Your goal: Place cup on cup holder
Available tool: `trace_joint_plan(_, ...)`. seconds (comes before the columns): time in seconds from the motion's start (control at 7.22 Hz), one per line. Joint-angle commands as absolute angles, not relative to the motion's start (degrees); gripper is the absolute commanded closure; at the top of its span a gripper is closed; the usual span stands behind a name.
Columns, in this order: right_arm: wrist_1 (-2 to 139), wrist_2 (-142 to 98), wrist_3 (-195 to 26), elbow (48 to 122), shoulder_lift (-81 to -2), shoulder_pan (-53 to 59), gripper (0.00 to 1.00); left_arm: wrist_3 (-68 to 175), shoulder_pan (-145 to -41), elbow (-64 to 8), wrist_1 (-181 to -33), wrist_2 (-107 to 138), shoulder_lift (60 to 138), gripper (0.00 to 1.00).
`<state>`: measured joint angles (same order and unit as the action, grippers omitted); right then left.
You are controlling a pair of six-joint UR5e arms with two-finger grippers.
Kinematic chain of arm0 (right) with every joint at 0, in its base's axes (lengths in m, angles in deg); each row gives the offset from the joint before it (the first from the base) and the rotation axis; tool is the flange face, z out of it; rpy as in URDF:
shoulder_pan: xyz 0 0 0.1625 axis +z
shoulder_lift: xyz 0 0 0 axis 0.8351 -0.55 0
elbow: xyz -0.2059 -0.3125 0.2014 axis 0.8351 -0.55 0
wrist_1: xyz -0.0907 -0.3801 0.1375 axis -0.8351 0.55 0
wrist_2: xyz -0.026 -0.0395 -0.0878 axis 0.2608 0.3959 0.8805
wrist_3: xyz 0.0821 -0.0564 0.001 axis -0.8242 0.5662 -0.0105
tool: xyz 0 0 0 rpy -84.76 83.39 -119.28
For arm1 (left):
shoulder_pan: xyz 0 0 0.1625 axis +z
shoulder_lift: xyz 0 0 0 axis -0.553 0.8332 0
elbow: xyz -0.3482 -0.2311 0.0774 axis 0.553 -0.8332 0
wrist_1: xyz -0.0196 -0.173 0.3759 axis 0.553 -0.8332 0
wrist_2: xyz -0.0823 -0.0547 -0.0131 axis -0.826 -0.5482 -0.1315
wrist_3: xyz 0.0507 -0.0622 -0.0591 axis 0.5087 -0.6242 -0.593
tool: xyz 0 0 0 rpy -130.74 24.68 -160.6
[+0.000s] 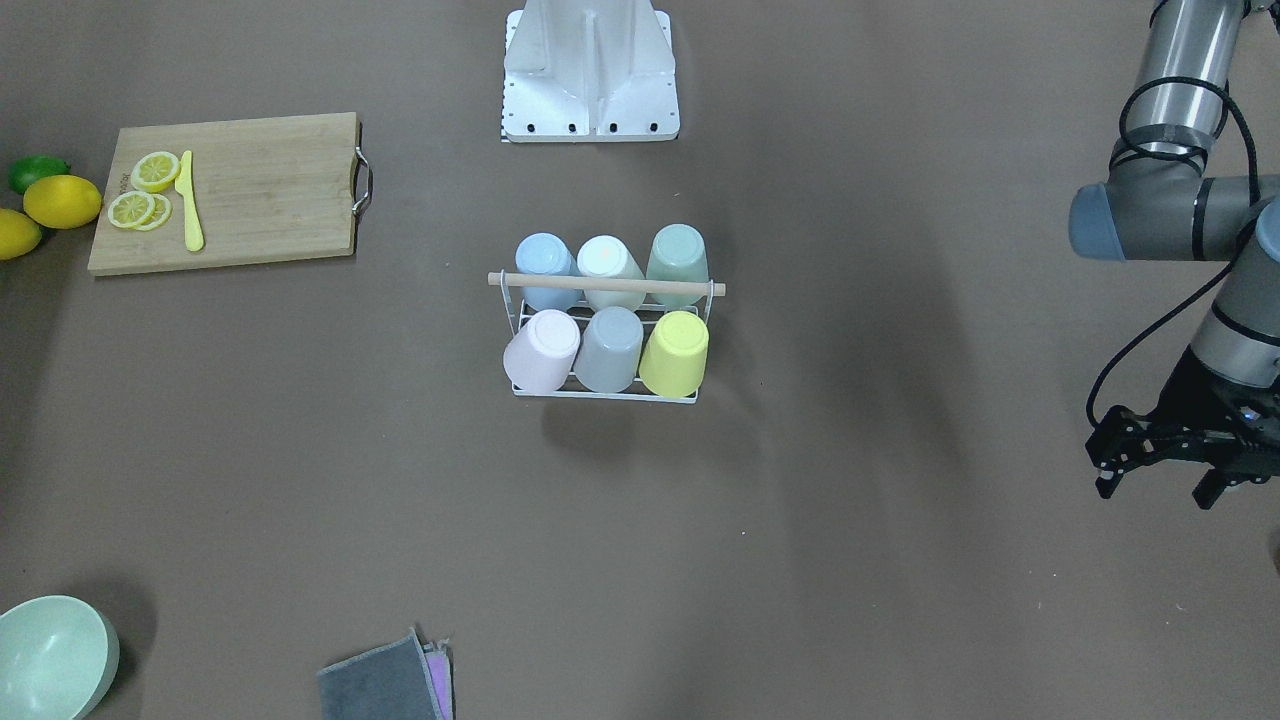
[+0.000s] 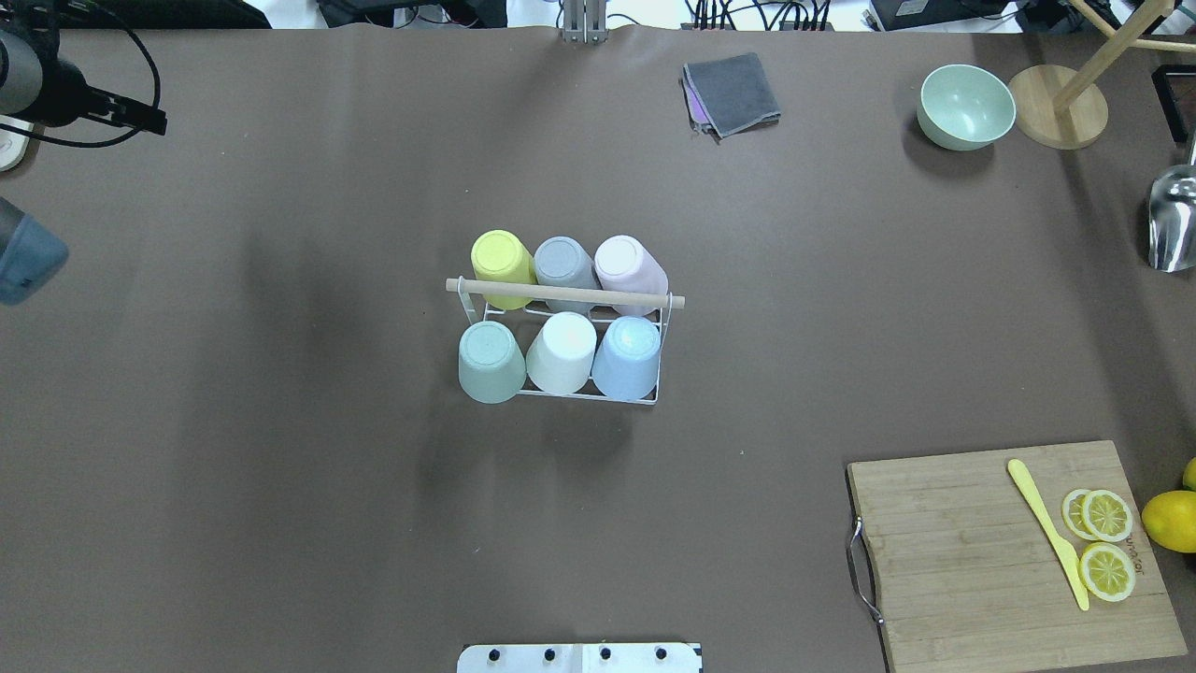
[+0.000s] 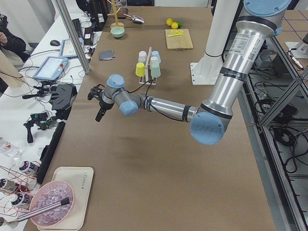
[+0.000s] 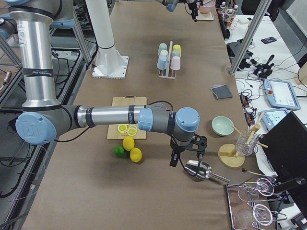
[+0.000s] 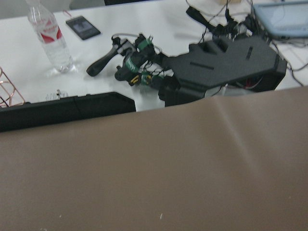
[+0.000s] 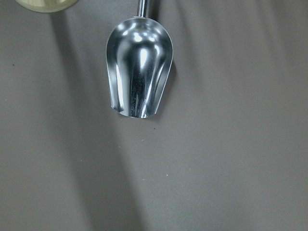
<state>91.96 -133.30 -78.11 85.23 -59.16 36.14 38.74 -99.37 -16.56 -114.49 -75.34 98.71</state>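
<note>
Where the bench [image 1: 900,520] has its middle, the holder [image 1: 605,284] stands, six cups [image 1: 675,352] upside down on it in two rows. Well apart, the left tool [image 1: 1155,492] hangs spread and empty. The right tool [image 4: 186,160] hovers above a scoop [image 6: 139,67]; it is open and empty.

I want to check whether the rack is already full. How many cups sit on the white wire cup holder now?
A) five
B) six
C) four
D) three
B: the cup holder carries two rows of three upside-down cups, the yellow cup, grey cup and pink cup in one row, the green cup, white cup and blue cup in the other.
</note>
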Motion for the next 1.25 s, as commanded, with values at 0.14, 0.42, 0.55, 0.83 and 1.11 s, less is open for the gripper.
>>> trace_joint_plan(0.14,92.1,-133.2,-78.0,85.0,-59.2,36.2,0.0,51.5,-108.5,-17.0,-103.4,-84.3,93.1,0.03)
trace_joint_plan(0.42,92.1,-133.3,-77.9,85.0,-59.2,36.1,0.0,56.7,-111.7,-16.7,-94.0,-85.3,92.8,0.03)
trace_joint_plan(0.55,92.0,-133.3,-77.9,85.0,-59.1,36.1,0.0,58.6,-112.5,-15.6,-91.7,-85.2,93.3,0.03)
trace_joint_plan(0.83,92.0,-133.3,-77.6,84.6,-59.3,36.1,0.0,67.2,-113.5,-15.0,-87.2,-85.1,93.0,0.03)
trace_joint_plan(1.11,92.0,-133.4,-77.6,84.7,-59.3,36.1,0.0,68.5,-114.3,-15.0,-84.0,-85.3,92.3,0.03)
